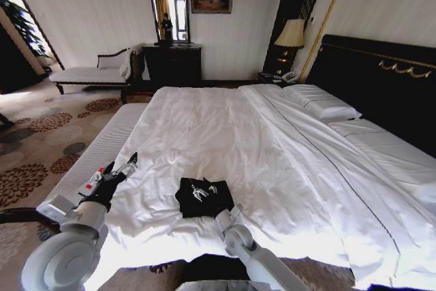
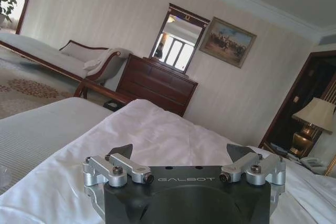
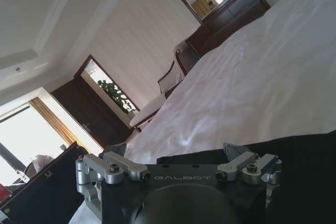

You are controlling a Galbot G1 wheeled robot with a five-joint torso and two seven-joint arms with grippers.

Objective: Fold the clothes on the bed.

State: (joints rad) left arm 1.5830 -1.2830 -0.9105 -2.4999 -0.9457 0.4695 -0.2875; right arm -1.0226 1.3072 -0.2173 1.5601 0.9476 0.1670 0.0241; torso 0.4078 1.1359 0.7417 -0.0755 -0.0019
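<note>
Right claw (image 1: 219, 210) is down on the near edge of the folded black T-shirt (image 1: 202, 197); it's open, holding nothing. Left claw (image 1: 129, 163) hangs wide open over the bed (image 1: 225, 134), well off to the shirt's side, holding nothing.

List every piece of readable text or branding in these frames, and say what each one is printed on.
"GALBOT": on the black body of the left hand, in its wrist view.
"GALBOT": on the black body of the right hand, in its wrist view.
The black T-shirt lying on the bed: no readable text.
The framed painting on the wall bears no readable text.
</note>
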